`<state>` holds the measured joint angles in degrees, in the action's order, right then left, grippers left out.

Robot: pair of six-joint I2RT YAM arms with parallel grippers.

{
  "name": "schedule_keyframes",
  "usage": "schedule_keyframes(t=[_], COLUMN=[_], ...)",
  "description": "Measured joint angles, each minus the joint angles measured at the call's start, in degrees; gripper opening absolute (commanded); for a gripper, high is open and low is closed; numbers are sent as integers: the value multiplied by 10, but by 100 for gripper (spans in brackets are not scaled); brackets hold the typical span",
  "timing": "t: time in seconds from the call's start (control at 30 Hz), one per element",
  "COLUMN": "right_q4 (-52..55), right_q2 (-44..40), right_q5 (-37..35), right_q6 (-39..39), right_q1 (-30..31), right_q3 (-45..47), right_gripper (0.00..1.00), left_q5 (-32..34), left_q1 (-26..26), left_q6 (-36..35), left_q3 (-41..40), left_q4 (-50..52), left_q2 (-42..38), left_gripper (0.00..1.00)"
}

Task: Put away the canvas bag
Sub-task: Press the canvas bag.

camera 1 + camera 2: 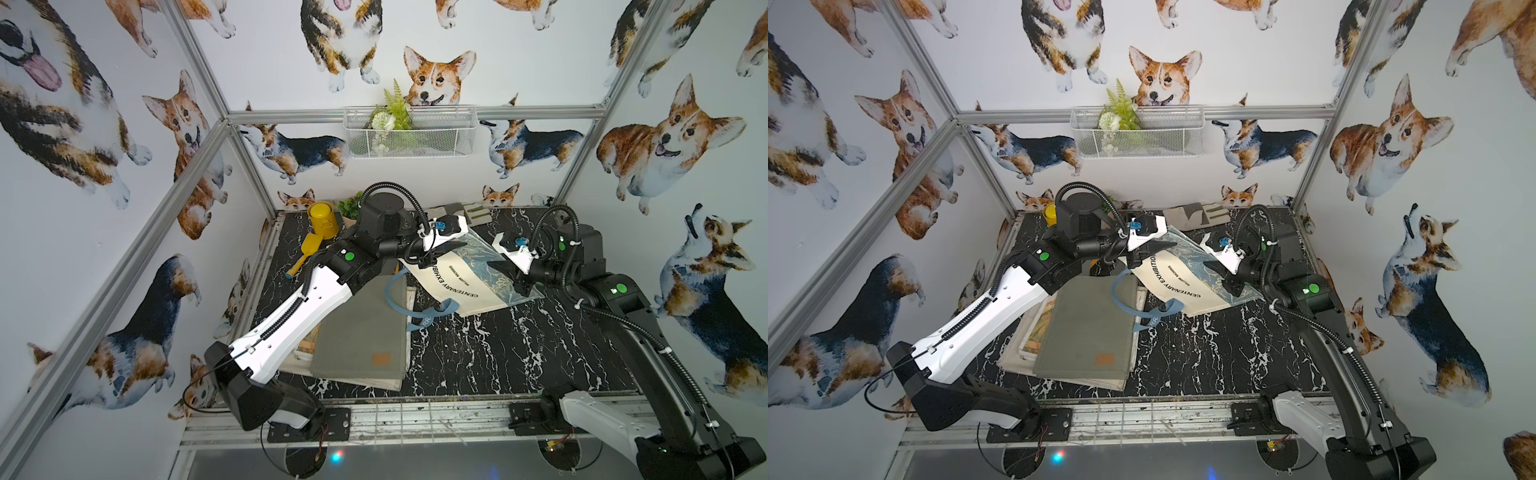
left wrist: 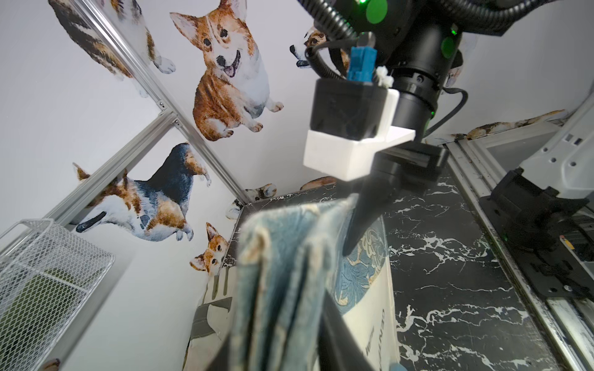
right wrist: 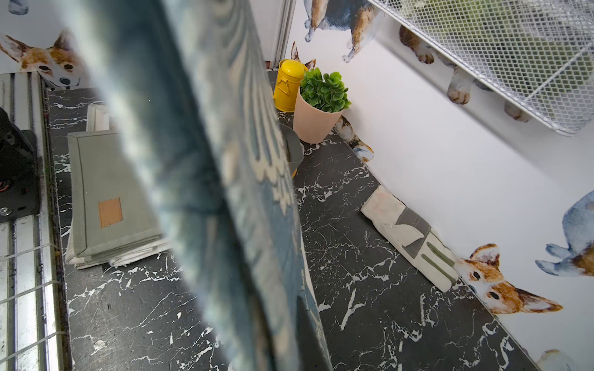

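The canvas bag (image 1: 465, 282) is cream with a blue leaf print and black lettering. It hangs tilted above the dark marble table (image 1: 478, 353), stretched between my two grippers. Its blue handles (image 1: 395, 291) droop toward the table. My left gripper (image 1: 451, 251) is shut on the bag's far edge, and in the left wrist view folds of blue fabric (image 2: 283, 273) sit between its jaws. My right gripper (image 1: 505, 274) is at the opposite edge. Blurred fabric (image 3: 199, 160) fills the right wrist view and hides one finger, so its opening is unclear.
A folded grey-green bag (image 1: 361, 332) lies on a flat stack at the front left. A white wire basket (image 1: 409, 131) hangs on the back wall. Against the back wall are a yellow canister (image 1: 322, 218), a yellow scoop (image 1: 307, 249), a potted plant (image 3: 321, 106) and a glove (image 3: 411, 237).
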<state>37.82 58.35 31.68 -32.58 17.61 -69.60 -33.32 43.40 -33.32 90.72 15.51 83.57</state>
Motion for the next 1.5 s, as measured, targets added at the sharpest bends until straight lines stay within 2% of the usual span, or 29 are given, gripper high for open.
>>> schedule_keyframes(t=[0.07, 0.13, 0.23, 0.37, 0.5, 0.57, 0.77, 0.87, 1.0, 1.13, 1.17, 1.3, 1.4, 1.5], right_q4=[-10, -19, -28, -30, -35, -38, -44, -45, -45, -42, -42, -42, -47, -66], right_q2=[0, -11, -45, -89, -114, -116, -134, -136, -121, -94, -86, -55, -25, 16], right_q5=[3, 3, 0, -16, -41, -49, -53, -55, -58, -61, -64, -98, -132, -168], right_q6=[12, 30, 52, 83, 93, 104, 118, 115, 115, 130, 133, 151, 167, 191], right_q1=[0, 0, 0, 0, 0, 0, 0, 0, 0, 4, 6, 24, 44, 65], right_q3=[-2, 9, 48, 92, 121, 122, 125, 126, 128, 127, 126, 112, 90, 65], right_gripper=[52, 57, 59, 62, 60, 55, 0, 0, 0, 0, 0, 0, 0, 0], left_q5=[-14, -36, -79, -143, -180, -184, -174, -156, -123, -67, -57, 4, 48, 117], left_q1=[-6, -24, -63, -105, -118, -119, -119, -119, -119, -122, -124, -134, -143, -161], left_q6=[2, 16, 63, 163, 230, 249, 256, 234, 175, 122, 114, 104, 104, 110], left_q3=[-3, -7, -20, -34, -33, -33, -26, -30, -27, -34, -39, -56, -56, -54], left_q4=[-3, -16, -73, -187, -271, -284, -270, -230, -159, -113, -108, -94, -95, -97], left_q2=[2, 2, 0, 5, 17, 18, 11, -6, -17, -19, -19, -19, -25, -31], left_gripper=[0, 0, 0, 0, 0, 0, 0, 3, 20, 53, 59, 69, 73, 80])
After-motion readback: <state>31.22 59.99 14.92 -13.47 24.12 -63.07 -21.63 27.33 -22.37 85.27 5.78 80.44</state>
